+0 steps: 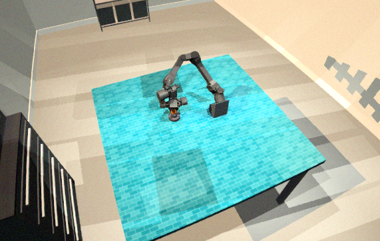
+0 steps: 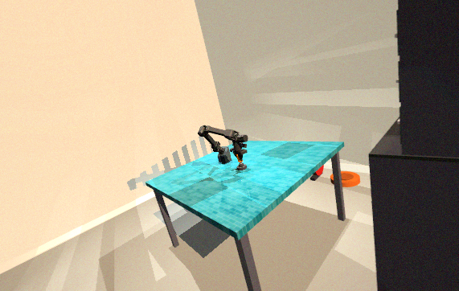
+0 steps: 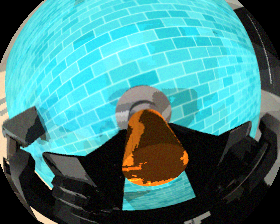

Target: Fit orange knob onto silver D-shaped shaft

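Note:
The orange knob is held between the fingers of my gripper, which is shut on it. The round grey pedestal stands on the table directly below the knob. In the wrist view the knob's far end overlaps the pedestal's middle. The silver shaft, its flat side and the knob's hole are hidden. I cannot tell whether the knob touches the shaft. Some of the pedestal's top rim shows around the knob's end.
The turquoise brick-patterned table carries the arm and the pedestal. The arm's dark base stands beside the pedestal. Shadows lie over parts of the table. A black cabinet stands away from the table.

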### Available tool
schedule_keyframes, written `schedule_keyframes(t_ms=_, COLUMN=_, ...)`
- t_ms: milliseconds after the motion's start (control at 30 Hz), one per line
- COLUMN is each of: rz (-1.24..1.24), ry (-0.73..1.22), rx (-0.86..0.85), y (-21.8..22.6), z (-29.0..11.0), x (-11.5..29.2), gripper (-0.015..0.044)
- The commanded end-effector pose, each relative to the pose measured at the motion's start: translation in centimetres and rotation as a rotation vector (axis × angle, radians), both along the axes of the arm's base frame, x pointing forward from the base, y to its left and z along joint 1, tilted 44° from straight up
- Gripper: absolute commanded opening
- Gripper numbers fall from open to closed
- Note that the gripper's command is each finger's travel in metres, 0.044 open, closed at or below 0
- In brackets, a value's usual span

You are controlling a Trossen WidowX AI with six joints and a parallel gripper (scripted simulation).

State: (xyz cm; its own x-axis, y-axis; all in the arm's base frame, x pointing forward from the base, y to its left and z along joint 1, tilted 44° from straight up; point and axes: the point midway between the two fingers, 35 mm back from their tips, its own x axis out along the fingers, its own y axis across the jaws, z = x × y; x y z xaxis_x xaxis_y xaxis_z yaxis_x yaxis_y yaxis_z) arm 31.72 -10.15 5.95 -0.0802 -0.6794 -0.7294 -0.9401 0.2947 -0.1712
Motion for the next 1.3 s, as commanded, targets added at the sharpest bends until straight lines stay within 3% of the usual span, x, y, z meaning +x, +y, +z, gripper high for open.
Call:
schedule_keyframes(t_ms=0, rz=0.004, ry=-0.001, rx=-0.005, y=-0.2, z=0.0, x=0.1, gripper=0.0000)
schedule_keyframes(t_ms=1267, rz=-0.005, ry=-0.009, rx=-0.002, y=-1.3, z=-1.3, x=-0.2, gripper=0.0000)
